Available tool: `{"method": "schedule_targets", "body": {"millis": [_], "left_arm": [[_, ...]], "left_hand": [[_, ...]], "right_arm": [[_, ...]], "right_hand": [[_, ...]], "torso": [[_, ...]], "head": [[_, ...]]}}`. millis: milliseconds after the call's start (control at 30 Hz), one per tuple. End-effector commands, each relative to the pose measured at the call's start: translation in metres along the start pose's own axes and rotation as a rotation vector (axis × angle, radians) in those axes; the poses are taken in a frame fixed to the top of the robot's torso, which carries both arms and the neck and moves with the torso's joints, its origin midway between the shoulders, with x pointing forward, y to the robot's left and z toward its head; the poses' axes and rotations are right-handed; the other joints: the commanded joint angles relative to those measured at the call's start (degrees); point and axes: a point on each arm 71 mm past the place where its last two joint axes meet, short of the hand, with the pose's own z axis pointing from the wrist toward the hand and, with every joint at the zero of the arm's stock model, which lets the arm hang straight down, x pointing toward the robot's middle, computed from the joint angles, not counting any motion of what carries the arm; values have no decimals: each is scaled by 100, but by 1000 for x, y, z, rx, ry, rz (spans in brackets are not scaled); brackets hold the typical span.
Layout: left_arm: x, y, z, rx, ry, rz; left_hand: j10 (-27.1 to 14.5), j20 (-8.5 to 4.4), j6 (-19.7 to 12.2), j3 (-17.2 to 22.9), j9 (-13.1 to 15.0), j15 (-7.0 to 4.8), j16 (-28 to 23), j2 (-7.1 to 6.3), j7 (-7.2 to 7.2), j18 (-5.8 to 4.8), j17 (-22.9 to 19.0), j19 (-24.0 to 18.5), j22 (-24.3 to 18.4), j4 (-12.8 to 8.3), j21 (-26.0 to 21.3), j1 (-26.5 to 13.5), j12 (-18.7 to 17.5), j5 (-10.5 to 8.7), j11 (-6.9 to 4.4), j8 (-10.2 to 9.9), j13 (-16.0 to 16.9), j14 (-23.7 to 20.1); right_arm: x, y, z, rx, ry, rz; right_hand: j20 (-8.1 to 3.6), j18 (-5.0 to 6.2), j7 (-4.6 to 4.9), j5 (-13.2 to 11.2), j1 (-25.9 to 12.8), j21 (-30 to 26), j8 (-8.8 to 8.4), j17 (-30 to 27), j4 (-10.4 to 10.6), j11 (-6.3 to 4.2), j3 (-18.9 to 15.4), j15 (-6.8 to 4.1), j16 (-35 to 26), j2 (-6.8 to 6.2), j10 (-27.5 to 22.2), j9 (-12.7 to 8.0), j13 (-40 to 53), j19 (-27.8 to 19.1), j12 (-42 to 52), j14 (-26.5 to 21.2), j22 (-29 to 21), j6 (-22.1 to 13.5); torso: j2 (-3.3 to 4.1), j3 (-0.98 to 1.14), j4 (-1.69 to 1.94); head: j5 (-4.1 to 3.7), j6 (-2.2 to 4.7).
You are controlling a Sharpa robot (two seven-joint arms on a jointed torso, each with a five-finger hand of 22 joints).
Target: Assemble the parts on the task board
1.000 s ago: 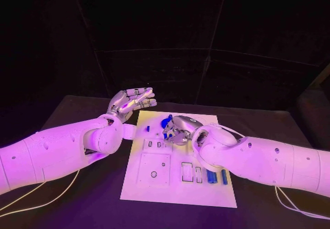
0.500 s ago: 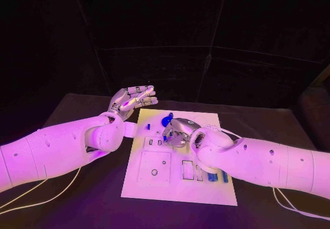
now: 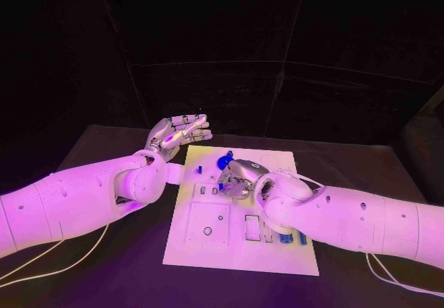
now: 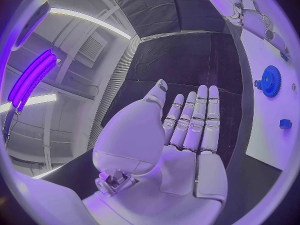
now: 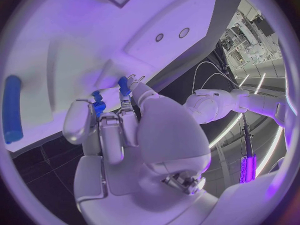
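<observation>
Table (image 3: 111, 269): black, carries the white task board (image 3: 236, 256) at its middle, long axis running away from the robot.

Task board: several recesses visible. A large square recess sits toward the near left; narrow slots lie near the near right edge, with two blue parts (image 3: 294, 239) in or beside them, just next to the right forearm. Whether they are fully seated cannot be told. Toward the far edge a blue gear (image 4: 270, 80) lies on the board, with a small blue block (image 4: 285, 123) near it toward the left edge.

Left hand (image 3: 178, 136): raised off the board's far left corner, palm sideways, fingers straight and apart, holding nothing.

Right hand (image 3: 239, 178): low over the board's middle, fingers curled around a small blue part (image 5: 98, 105); a second blue piece (image 5: 124, 86) shows at the fingertips. Whether either touches the board cannot be told.

Progress, judged: early to middle. Gear, block and the held part appear unplaced, and the large square recess looks empty. Remaining: seat the held part, then the gear and block.
</observation>
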Motion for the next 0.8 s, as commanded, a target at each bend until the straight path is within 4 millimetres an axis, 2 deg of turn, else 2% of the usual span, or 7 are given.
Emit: {"method": "schedule_targets", "body": {"millis": [33, 433, 800], "left_arm": [[1, -1, 1, 5, 13, -8], [2, -1, 0, 4, 14, -9], [1, -1, 0, 4, 13, -8]], "left_hand": [[-36, 6, -50, 6, -4, -2, -16, 23, 275, 70, 7, 48, -5, -27, -37, -17, 5, -10, -5, -35, -6, 15], [-36, 6, -50, 4, -4, -2, -17, 24, 275, 70, 7, 50, -6, -27, -38, -20, 6, -10, -5, -35, -6, 16], [-38, 6, -51, -11, -4, -2, -20, 25, 277, 70, 8, 55, -10, -12, -44, -51, 9, -13, -5, -34, -6, 18]], "right_arm": [[0, 4, 0, -18, -18, 16], [3, 3, 2, -7, -10, 29], [6, -3, 3, 17, 18, 16]], "right_hand": [[-11, -63, -65, 19, 10, -32, 21, 1509, -17, -7, 32, -33, 21, 59, -6, 16, 542, -29, 28, 585, 5, 152], [-13, -63, -66, 29, 0, -32, 20, 1509, -16, -8, 36, -34, 21, 51, -4, 16, 544, -28, 30, 585, 5, 154], [-15, -57, -63, 40, -21, -48, 8, 1509, -21, -8, 43, -35, 21, 21, -20, 12, 524, -44, 5, 585, -28, 145]], "torso": [[1, -2, 3], [5, 2, 0], [0, 7, -4]], "head": [[-3, 3], [6, -14], [-4, -63]]}}
